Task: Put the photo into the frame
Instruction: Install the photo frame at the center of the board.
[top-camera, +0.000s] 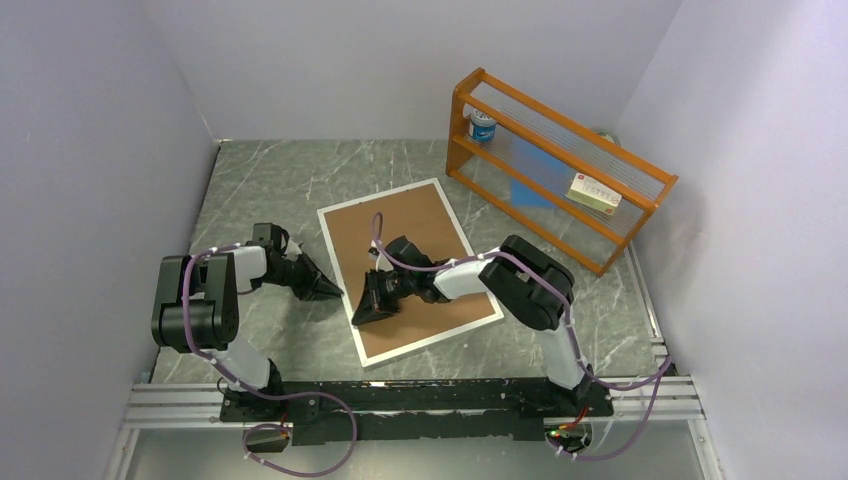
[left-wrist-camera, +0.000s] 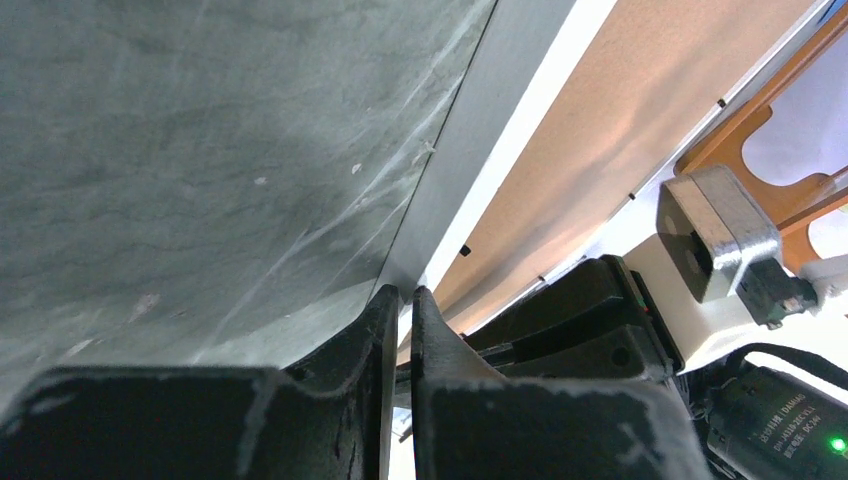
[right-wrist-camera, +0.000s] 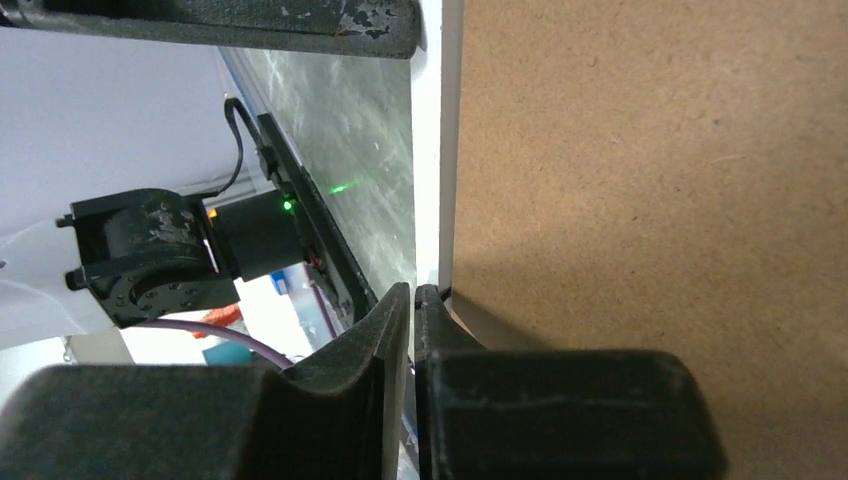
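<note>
Flat on the grey-green, marble-veined bench (top-camera: 270, 190) lies the frame (top-camera: 430, 340), a white rectangle with a narrow flat border, turned at a slant. A plain brown backing board (top-camera: 400, 225) fills its opening. The board is matte and finely fibrous like pressed hardboard, and small dark clips sit along its edge.

The left end effector (left-wrist-camera: 400, 293) points at the frame's left side from outside it, with its tips down at the white border. Its black fingers (left-wrist-camera: 340, 400) are scuffed with pale scratches and stand narrow, with only a slit between them. The frame's edge is pinched in that slit.

The right end effector (right-wrist-camera: 412, 290) reaches across the board to the same left side of the frame. Its tips sit where the board meets the white border. It too is narrow, the worn black fingers (right-wrist-camera: 560, 410) almost together, and no held thing shows.

Beyond the frame's far right corner stands an orange wooden rack (top-camera: 459, 135) with slatted rails. In it are a small round tin with a blue label (top-camera: 483, 126) and a flat white box (top-camera: 593, 192) with red print too small to read. The motor label seen from the left wrist is also unreadable.
</note>
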